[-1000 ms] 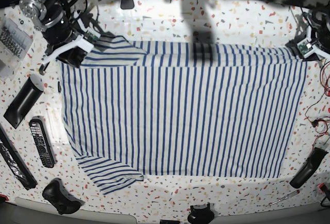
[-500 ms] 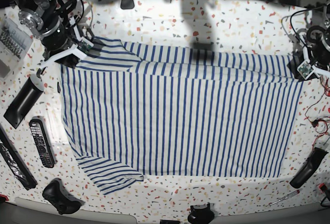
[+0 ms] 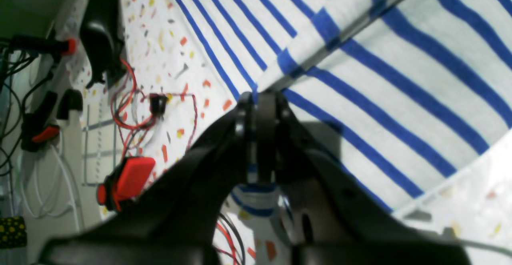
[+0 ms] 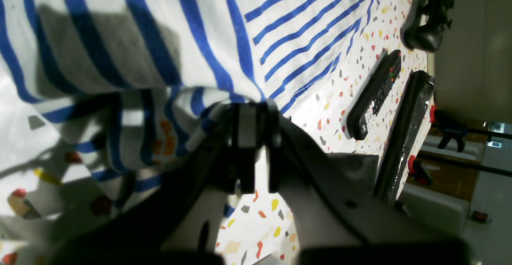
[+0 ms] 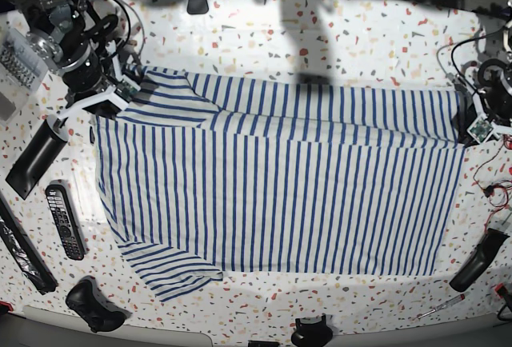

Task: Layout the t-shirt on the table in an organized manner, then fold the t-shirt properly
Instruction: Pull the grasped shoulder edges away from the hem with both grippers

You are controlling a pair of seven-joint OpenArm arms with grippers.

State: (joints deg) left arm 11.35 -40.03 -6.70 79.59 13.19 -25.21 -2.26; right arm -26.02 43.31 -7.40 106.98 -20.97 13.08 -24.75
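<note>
A: Where's the t-shirt point(image 5: 280, 179)?
B: Spread across the speckled tabletop point(image 5: 336, 35), far edge lifted.
A: And the 2 sets of fingers?
B: Left fingers point(image 3: 260, 109) pinch its far corner; right fingers point(image 4: 250, 115) clamp the opposite one.

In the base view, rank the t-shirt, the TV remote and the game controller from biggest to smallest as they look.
1. t-shirt, by far the largest, covering most of the table's middle.
2. TV remote, long and narrow.
3. game controller, near the bottom edge.
The remote and controller look close in overall size; the wide lens distorts things near the edges, so that order is unsure.
</note>
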